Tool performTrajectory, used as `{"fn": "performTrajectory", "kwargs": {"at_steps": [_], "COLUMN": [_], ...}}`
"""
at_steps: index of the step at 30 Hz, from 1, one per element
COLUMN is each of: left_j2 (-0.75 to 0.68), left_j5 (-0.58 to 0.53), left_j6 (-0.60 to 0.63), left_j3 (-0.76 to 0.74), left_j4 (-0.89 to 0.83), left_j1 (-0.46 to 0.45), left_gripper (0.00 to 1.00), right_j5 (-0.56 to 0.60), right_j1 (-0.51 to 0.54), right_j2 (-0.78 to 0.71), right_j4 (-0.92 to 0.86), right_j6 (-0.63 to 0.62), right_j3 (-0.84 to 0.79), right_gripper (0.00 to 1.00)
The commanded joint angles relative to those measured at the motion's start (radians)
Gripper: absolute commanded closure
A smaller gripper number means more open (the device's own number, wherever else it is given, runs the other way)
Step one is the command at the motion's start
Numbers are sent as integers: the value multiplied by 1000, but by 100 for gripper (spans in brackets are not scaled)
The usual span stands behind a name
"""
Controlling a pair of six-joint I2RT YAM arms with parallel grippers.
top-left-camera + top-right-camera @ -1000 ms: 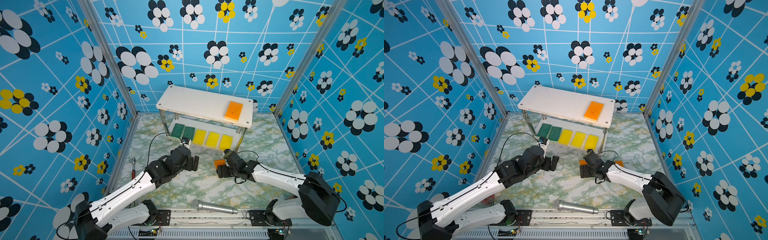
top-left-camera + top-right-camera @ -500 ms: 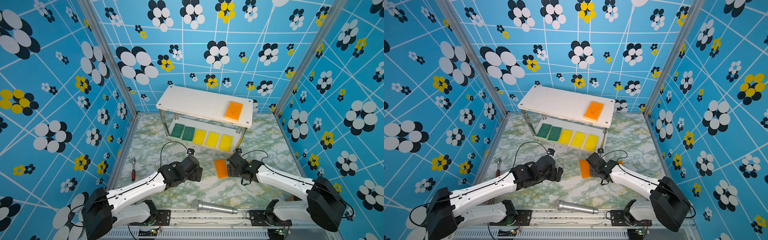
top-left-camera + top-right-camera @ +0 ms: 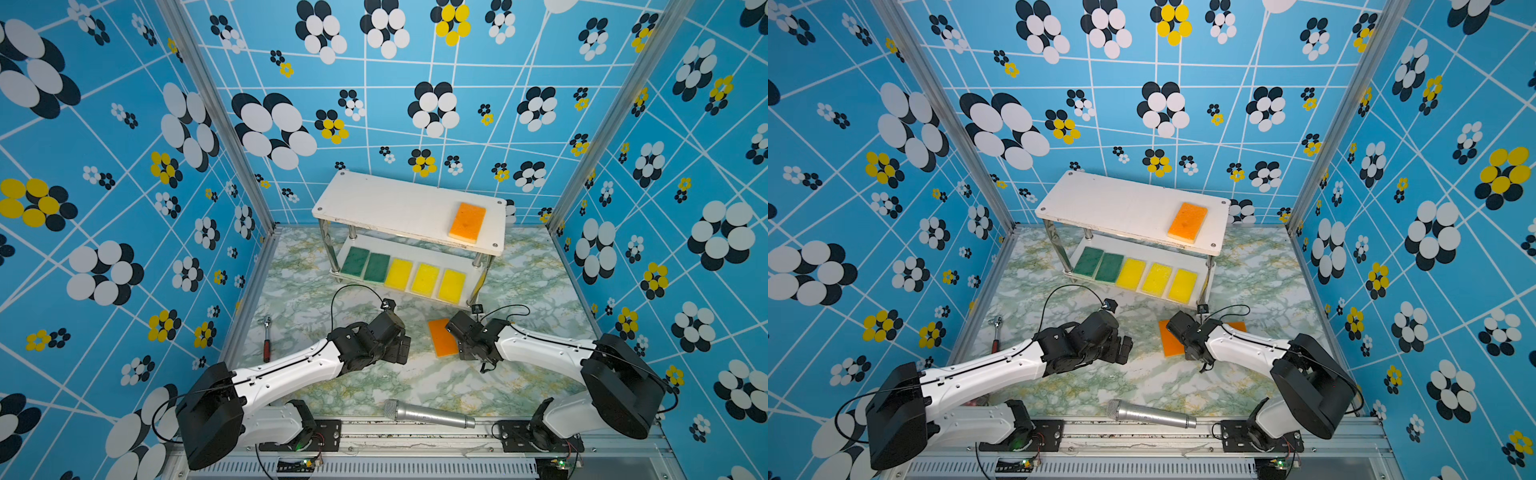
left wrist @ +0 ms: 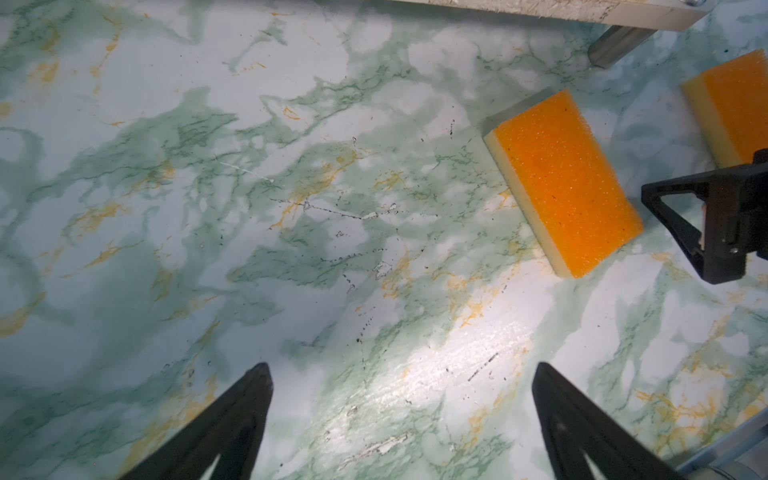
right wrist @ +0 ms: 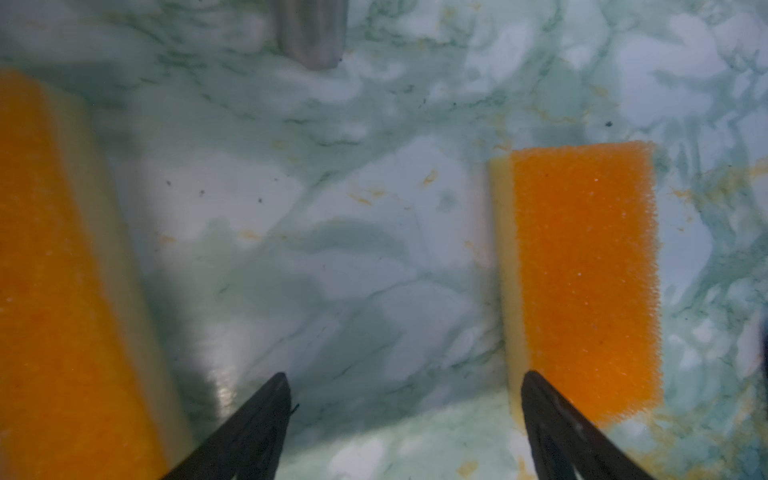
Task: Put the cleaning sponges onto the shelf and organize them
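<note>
Open marble tabletop (image 3: 419, 374) between shelf (image 3: 395, 208) and microphone (image 3: 428, 415); wrench (image 3: 267, 338) at left edge.

Orange sponge (image 4: 561, 183) showing coarse, open-pored foam over a paler, finer layer, marble-print tabletop (image 4: 291, 216) gleaming smooth yet carrying scuffs (one glare patch), shelf (image 3: 399, 208) boards looking matt white, its posts (image 3: 327, 245) shining like polished metal, microphone (image 3: 436, 417) glinting satin silver.
</note>
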Motion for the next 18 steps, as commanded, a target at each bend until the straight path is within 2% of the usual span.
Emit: {"fn": "performTrajectory", "kwargs": {"at_steps": [1,5,13,18], "left_j2": [8,9,42,52], "left_j5": [11,19,10,35], "left_j6": [-12,-6,-3,41], "left_j3": [-30,-45,-37,-48], "left_j4": [31,47,25,82], "left_j1": [3,4,4,-3], "left_gripper": [1,1,1,1], "right_j5": [-28,-75,-258,-239], "right_j1": [26,58,101,99], "right_j2": [25,53,85,3], "right_j4": [36,95,289,311], "right_j6": [-18,-42,-147,-158], "right_j3": [42,58,53,6], "right_gripper": [12,12,13,12]}}
